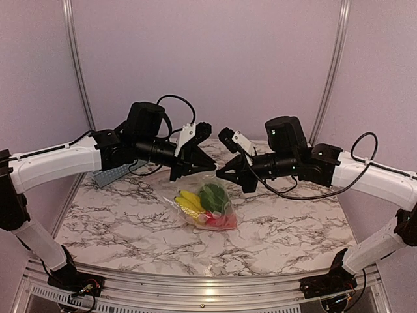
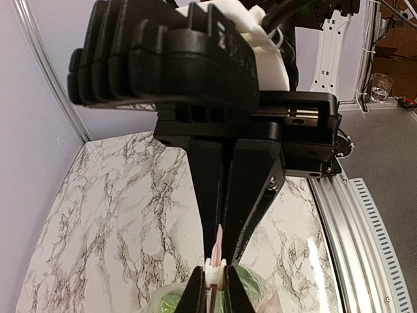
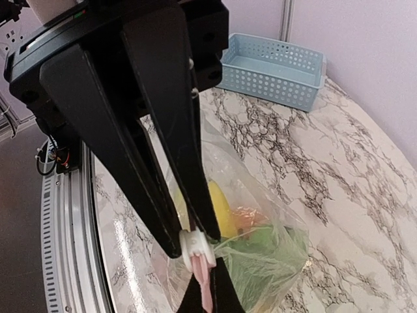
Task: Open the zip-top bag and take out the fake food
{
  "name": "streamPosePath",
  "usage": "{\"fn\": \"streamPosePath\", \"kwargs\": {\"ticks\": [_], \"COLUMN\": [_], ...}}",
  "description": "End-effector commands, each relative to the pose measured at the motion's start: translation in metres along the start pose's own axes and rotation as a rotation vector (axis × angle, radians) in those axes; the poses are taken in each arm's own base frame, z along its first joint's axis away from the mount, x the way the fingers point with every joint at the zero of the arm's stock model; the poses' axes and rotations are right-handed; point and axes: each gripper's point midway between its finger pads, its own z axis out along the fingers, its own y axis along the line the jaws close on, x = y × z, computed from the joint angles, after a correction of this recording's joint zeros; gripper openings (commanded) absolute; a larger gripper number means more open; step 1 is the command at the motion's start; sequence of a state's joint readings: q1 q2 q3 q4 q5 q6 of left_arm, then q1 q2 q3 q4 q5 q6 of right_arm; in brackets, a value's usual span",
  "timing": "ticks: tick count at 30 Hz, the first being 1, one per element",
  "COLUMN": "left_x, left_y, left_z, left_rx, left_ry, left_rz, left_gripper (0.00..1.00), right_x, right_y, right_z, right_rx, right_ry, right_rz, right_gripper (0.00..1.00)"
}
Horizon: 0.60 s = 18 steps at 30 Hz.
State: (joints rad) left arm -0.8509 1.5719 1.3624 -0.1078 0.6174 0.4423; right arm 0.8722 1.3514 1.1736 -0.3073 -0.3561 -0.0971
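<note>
Above table (image 1: 117,225), left gripper (image 1: 211,171), right gripper (image 1: 221,173) pinch zip-top bag (image 1: 207,210)

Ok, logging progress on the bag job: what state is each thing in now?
zip-top bag: on the table, top edge held up; open or sealed unclear.
fake food: inside the bag.
left gripper: shut on the bag's top edge.
right gripper: shut on the same edge.
blue basket: upright, apart from the bag.

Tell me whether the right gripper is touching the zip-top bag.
Touching: in the right wrist view the right gripper pinches the pink top strip of the zip-top bag.
</note>
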Motion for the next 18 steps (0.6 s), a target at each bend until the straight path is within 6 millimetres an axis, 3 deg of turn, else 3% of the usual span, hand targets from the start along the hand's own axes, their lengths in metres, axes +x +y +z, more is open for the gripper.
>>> {"fn": "streamPosePath", "kwargs": {"ticks": [1, 18], "left_x": [0.025, 0.066], "left_y": [0.0, 0.018], "left_z": [-0.011, -0.052], "left_rx": [-0.025, -0.129], "left_ry": [0.087, 0.185], "left_rz": [-0.035, -0.089], "left_gripper": [0.0, 0.0], "right_x": [-0.019, 0.001], "right_y": [0.0, -0.024], "right_z": [-0.017, -0.051], "right_rx": [0.033, 0.128], "right_ry": [-0.074, -0.112], "right_rz": [-0.003, 0.089], "right_gripper": [0.0, 0.0]}}
